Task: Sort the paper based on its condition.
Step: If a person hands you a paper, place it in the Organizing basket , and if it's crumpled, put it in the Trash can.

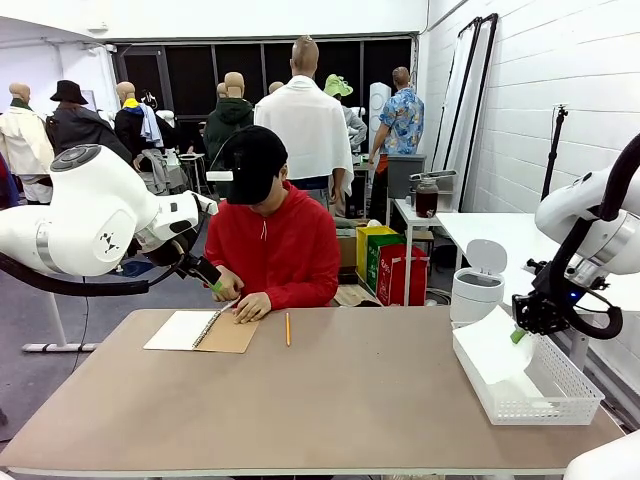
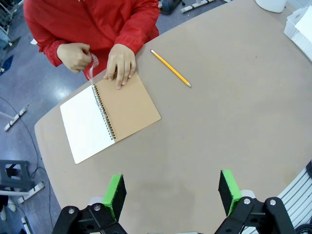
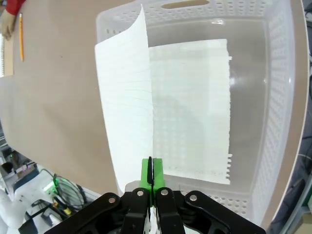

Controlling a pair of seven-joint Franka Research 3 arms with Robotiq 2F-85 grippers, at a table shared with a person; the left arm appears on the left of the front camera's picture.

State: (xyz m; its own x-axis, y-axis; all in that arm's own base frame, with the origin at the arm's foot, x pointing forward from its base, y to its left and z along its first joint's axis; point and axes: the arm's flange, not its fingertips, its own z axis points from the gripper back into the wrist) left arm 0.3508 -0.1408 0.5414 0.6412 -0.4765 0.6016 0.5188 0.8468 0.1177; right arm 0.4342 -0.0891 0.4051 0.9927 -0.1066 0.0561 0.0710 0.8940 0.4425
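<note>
My right gripper [image 3: 150, 171] is shut on the edge of a smooth white lined sheet of paper [image 3: 124, 97]. That sheet curls up over the white mesh basket [image 3: 280, 97]. A second sheet [image 3: 195, 107] with a torn spiral edge lies flat on the basket floor. In the front view the right gripper [image 1: 519, 333] holds the sheet [image 1: 488, 352] above the basket [image 1: 560, 392] at the table's right end. My left gripper [image 2: 170, 187] hangs open high over the table, with nothing between its fingers. In the front view it [image 1: 208, 277] is near the person's hands.
A person in red sits at the far side, one hand [image 2: 120, 66] pressing on an open spiral notebook [image 2: 129, 105] with a brown cover. A yellow pencil [image 2: 170, 68] lies beside it. A white lidded bin [image 1: 478, 285] stands behind the basket.
</note>
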